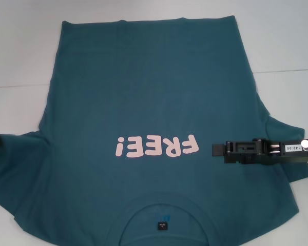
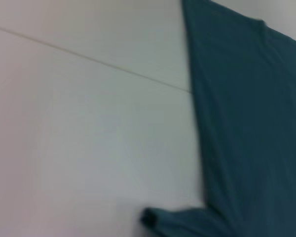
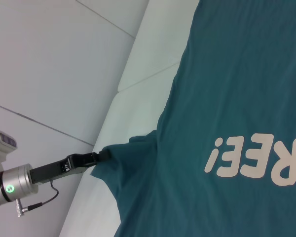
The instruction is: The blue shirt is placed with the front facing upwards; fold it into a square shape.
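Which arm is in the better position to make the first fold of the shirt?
Probably the left: the left gripper is at the sleeve end of the blue shirt, while the right gripper hovers above it.

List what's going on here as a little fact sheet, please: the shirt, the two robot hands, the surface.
shirt: blue shirt spread flat, front up, pink FREE! lettering showing, collar nearest the robot
left gripper: at the tip of the shirt's left sleeve, shut on the fabric
right gripper: over the shirt beside the lettering; open and empty
surface: white table
folding: under way
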Action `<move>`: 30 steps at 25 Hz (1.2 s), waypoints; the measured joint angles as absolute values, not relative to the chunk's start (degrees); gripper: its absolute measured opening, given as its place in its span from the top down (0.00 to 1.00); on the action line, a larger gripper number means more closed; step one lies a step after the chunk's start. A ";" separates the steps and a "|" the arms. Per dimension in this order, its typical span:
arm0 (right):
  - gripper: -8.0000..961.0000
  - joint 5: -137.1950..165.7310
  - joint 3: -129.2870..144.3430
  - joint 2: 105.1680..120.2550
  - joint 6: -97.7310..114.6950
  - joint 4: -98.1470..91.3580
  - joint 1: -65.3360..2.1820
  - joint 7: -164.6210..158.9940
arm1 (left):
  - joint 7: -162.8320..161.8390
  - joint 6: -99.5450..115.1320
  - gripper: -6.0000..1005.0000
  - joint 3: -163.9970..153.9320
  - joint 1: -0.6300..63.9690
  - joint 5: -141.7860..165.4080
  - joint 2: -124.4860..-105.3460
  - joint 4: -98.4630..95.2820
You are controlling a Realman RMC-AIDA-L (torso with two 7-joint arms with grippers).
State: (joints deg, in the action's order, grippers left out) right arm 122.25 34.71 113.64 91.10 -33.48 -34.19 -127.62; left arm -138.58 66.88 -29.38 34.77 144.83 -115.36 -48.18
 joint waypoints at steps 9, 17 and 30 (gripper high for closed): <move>0.10 122.29 34.85 113.58 90.79 -33.48 -34.19 -127.61 | -144.37 78.78 0.99 -30.69 38.13 140.25 -116.63 -51.47; 0.10 122.29 34.99 113.55 90.68 -33.42 -34.07 -127.47 | -148.12 76.62 0.99 -35.89 40.90 140.45 -118.52 -50.81; 0.11 122.53 34.71 113.55 90.59 -33.39 -33.92 -127.47 | -147.70 70.19 0.99 -38.67 44.79 140.18 -119.15 -43.65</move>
